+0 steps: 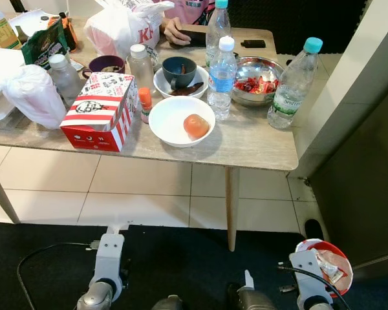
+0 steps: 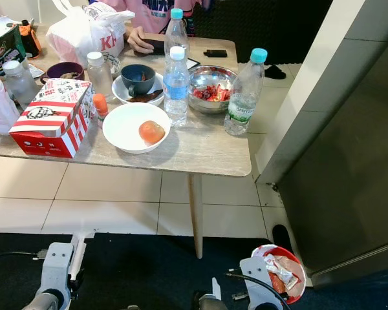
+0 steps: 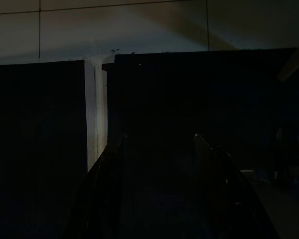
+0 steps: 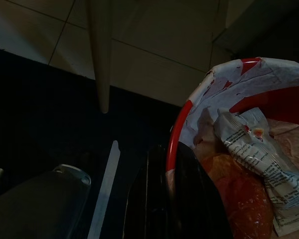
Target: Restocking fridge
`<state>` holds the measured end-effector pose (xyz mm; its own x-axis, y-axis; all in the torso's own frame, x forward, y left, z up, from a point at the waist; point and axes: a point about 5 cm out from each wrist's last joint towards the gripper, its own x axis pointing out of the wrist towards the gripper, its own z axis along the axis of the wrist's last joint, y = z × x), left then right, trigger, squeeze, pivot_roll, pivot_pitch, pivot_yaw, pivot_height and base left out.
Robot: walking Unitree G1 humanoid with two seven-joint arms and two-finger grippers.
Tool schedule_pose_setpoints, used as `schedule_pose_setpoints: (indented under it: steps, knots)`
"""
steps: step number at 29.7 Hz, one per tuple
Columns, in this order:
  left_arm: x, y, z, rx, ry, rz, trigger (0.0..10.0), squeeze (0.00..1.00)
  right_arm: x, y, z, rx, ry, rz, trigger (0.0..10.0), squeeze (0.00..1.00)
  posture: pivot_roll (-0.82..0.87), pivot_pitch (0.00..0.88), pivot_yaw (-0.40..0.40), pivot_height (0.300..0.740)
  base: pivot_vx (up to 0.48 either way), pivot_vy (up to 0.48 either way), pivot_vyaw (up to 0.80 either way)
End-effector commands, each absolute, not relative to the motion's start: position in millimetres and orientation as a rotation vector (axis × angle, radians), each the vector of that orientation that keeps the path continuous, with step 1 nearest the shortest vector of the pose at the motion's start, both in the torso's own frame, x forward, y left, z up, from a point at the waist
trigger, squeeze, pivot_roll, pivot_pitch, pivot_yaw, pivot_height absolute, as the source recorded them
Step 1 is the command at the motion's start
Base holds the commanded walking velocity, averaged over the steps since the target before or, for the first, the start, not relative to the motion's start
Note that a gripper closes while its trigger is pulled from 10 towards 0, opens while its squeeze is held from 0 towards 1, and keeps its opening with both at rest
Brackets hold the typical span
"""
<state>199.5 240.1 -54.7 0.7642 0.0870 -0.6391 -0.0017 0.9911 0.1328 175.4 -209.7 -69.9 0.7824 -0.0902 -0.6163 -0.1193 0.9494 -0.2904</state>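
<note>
We're standing back from the table point(image 1: 258, 152), arms low at the bottom of the frame, and the right gripper point(image 4: 177, 199) is clamped on the rim of a red-and-white bucket point(image 1: 328, 261) down in the lower right corner. One black finger lies over the bucket's edge in the right wrist view, with crumpled wrappers point(image 4: 261, 164) and something orange inside. The left gripper point(image 3: 159, 189) hangs idle over the dark mat, its two fingers standing apart in that murky wrist picture.

Up on the table, mid-frame, sits what looks like our stock: a white bowl point(image 1: 171, 123) with a tomato point(image 1: 195, 125) in it near the front edge, a steel bowl point(image 1: 258, 77) of red pieces behind it to the right, and three water bottles point(image 1: 222, 77) standing close around that steel bowl. A red-striped box point(image 1: 98, 111) sits left of the white bowl. A person's hand point(image 1: 174, 31) rests at the far edge, top centre.

Our read: we're carrying the bucket, somewhere between pick-up and drop-off. The dark panel point(image 2: 349, 161) along the right side may be the fridge, though we can't be sure. The next move calls for keeping the bucket level so the wrappers stay in, turning right, and freeing the left gripper for a door.
</note>
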Motion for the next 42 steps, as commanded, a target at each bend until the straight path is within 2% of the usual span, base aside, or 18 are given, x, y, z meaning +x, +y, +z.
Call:
schedule_pose_setpoints:
  steps: [1,11,42]
  knots:
    - [190.4,240.9,-60.8,0.128,0.745,0.045,10.0,0.0,170.5,-213.1,-71.3,-0.32,0.68,-0.002,10.0,0.0,-0.04,0.156,-0.034,0.727,0.0,0.0,0.0]
    - [189.9,236.7,-62.2,0.127,0.753,0.029,10.0,0.0,166.2,-218.7,-72.2,-0.343,0.695,-0.002,10.0,0.0,-0.05,0.171,-0.042,0.727,0.0,0.0,0.0]
    - [190.3,235.0,-63.8,0.091,0.764,0.052,10.0,0.0,164.4,-222.2,-72.7,-0.346,0.706,-0.011,10.0,0.0,-0.06,0.132,-0.038,0.727,0.0,0.0,0.0]
